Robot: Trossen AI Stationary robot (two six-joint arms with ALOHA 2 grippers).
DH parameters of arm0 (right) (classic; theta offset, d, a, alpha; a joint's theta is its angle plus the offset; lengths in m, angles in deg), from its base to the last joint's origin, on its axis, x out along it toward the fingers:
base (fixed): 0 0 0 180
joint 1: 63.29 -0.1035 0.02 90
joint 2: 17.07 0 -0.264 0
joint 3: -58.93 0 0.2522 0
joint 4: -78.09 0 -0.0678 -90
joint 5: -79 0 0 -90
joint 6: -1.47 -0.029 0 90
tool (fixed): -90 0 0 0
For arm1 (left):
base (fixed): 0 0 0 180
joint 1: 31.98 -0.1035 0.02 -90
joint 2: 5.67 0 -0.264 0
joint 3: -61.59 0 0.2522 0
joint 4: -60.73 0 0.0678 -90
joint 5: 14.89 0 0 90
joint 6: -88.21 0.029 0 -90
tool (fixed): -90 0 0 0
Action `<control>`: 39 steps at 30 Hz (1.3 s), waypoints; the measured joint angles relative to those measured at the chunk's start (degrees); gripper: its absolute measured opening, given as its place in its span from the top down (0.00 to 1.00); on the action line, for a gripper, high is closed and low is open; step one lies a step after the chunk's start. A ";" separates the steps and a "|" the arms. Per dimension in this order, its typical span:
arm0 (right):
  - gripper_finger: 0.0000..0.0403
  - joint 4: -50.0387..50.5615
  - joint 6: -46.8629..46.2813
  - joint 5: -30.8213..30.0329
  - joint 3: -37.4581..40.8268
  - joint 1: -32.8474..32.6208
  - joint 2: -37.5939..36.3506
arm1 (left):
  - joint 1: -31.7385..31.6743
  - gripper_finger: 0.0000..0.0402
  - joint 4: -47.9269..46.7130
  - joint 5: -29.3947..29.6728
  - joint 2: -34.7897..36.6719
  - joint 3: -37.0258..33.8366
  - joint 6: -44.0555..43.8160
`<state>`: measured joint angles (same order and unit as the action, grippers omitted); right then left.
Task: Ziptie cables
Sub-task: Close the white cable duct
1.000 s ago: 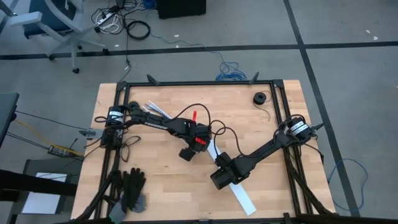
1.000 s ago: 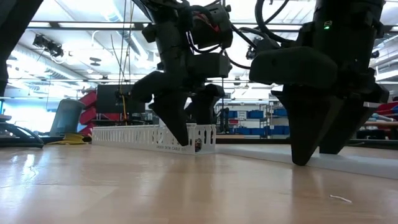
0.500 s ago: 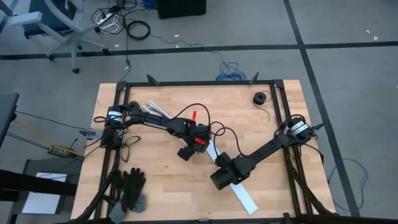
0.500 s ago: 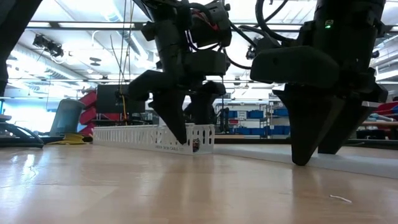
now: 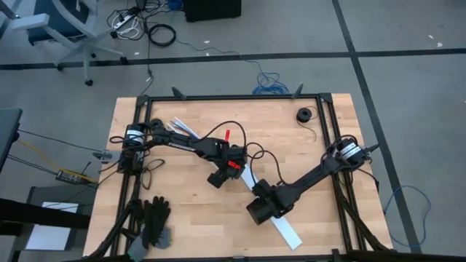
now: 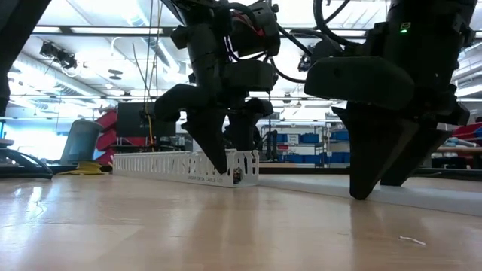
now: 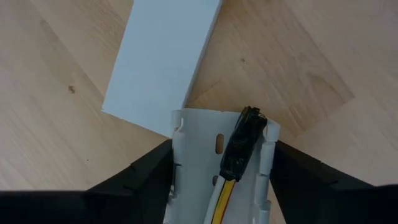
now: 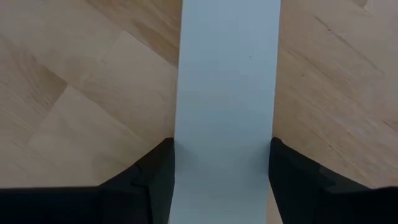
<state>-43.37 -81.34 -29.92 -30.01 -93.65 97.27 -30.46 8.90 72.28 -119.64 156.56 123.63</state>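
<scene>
High view: the left gripper (image 5: 220,177) sits mid-worktop (image 5: 182,211) over one end of the white channel (image 5: 248,175); the right gripper (image 5: 259,211) is farther along, over the flat white lid (image 5: 285,233). Compared with a second ago, the right gripper has slid slightly toward the channel; the left arm looks unmoved.

Low view: both grippers reach down to the worktop, the left at the slotted channel's end. Its fingers stand nearer each other than a second ago.

Left wrist view: the cables (image 7: 219,198), yellow and white with a dark plug (image 7: 243,140), lie inside the channel; the fingers (image 7: 146,174) flank its walls, touching or just beside, I judge. Squeeze evenly so the walls don't tip and spill the cables.

Right wrist view: the fingers (image 8: 155,168) straddle the lid's edges, medium-wide, seemingly in contact. Keep the lid flat and centred.
</scene>
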 joint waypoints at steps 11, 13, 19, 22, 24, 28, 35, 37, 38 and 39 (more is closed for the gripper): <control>0.50 1.91 -6.07 -4.64 0.09 -3.47 -0.17 | -0.02 0.46 0.13 0.37 0.00 0.00 -0.09; 0.50 1.91 -6.65 -5.06 0.09 -3.78 -0.22 | -0.02 0.46 0.11 0.42 0.00 0.00 -0.10; 0.54 4.63 -7.07 -8.01 -1.76 -4.83 -0.71 | -0.07 0.46 0.73 0.92 0.00 0.00 -0.42; 0.60 4.94 -5.84 -8.60 -2.90 -5.34 -1.11 | -0.07 0.46 1.05 1.14 0.00 0.02 -0.44; 0.63 5.22 -5.58 -8.72 -3.13 -5.52 -1.11 | -0.09 0.46 1.08 1.14 0.00 0.02 -0.44; 0.68 5.14 -5.25 -8.79 -3.15 -5.50 -1.11 | -0.11 0.46 1.08 1.59 0.00 0.02 -0.53; 0.60 4.93 -4.50 -9.43 -3.17 -4.30 -1.11 | -0.11 0.46 1.14 1.75 0.00 0.07 -1.09; 0.55 4.64 -3.94 -8.66 -3.17 -3.76 -1.11 | -0.11 0.46 1.15 1.77 0.00 0.05 -1.10; 0.52 4.42 -3.51 -8.08 -3.17 -3.49 -1.11 | -0.11 0.46 1.16 1.77 0.00 0.07 -1.11; 0.49 4.14 -2.94 -7.49 -3.19 -3.23 -1.11 | -0.11 0.46 1.14 1.77 0.00 0.07 -1.11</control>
<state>-39.22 -84.29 -37.41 -33.20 -96.88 96.16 -30.57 10.04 74.05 -119.64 156.63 122.52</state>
